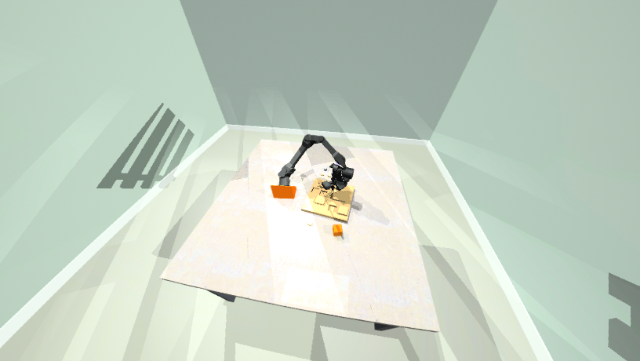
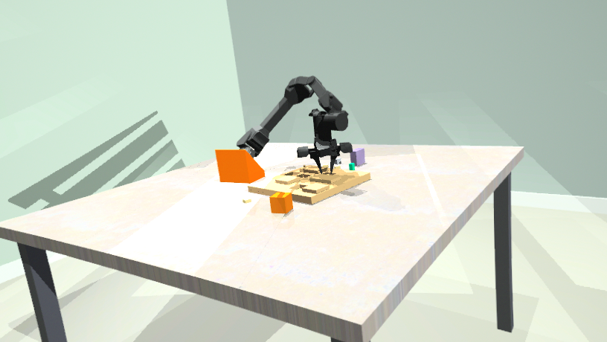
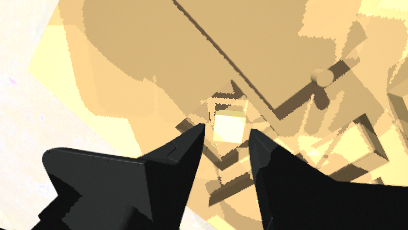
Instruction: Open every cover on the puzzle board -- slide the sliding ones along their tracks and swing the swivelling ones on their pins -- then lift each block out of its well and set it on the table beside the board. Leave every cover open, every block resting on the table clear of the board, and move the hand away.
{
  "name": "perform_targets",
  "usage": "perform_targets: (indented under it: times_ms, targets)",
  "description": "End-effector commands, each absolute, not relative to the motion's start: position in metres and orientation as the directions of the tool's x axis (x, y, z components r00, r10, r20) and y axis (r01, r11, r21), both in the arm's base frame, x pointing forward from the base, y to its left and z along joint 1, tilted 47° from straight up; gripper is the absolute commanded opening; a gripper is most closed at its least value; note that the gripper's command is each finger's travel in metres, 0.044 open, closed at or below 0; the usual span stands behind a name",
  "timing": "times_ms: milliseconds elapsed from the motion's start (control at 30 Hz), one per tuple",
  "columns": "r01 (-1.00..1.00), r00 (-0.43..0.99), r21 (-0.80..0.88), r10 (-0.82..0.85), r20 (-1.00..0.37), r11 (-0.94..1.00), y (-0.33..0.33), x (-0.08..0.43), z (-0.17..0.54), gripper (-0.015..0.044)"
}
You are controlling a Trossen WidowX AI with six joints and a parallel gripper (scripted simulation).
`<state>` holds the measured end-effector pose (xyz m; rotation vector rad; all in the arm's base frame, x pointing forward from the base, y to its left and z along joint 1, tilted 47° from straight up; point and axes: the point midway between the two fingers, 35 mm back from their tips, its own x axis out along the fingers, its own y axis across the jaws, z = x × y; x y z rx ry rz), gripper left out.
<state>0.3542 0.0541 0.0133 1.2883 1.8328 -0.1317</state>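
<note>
The tan puzzle board (image 1: pixel 325 213) (image 2: pixel 312 199) (image 3: pixel 112 90) lies flat on the table. Raised square covers (image 1: pixel 320 200) (image 2: pixel 287 179) stand on it; which are fully open cannot be told. My gripper (image 2: pixel 326 172) (image 3: pixel 227 132) is partly open, its fingertips low over the board. A pale block (image 3: pixel 229 131) shows in a well between and just beyond the fingertips in the wrist view, not gripped. A round knob (image 3: pixel 323 77) stands right of it. A small tan block (image 1: pixel 309 224) (image 2: pixel 247 201) lies on the table off the board's near side.
A large orange wedge (image 1: pixel 283 191) (image 2: pixel 238 166) stands by the arm's base. An orange cube (image 1: pixel 337 230) (image 2: pixel 281 202) sits in front of the board. Behind the board are a purple box (image 2: pixel 358 156), a green piece (image 2: pixel 352 166) and a small greyish piece (image 2: pixel 338 161).
</note>
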Motion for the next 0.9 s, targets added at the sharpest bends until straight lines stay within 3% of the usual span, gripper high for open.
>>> perform_targets:
  times_ms: [0,300,600,867]
  targets:
    - [0.809,-0.087,0.372,0.719,-0.69,0.455,0.0563,0.3541,0.0118,0.0144]
    - [0.809,-0.087,0.372,0.719,-0.69,0.455,0.0613,0.3534,0.0071,0.0144]
    - [0.806,-0.088,0.372,0.715,-0.693,0.46,0.0602,0.3538,0.0079,0.0084]
    - [0.807,-0.088,0.372,0.715,-0.693,0.459,0.0569,0.3543,0.0108,0.008]
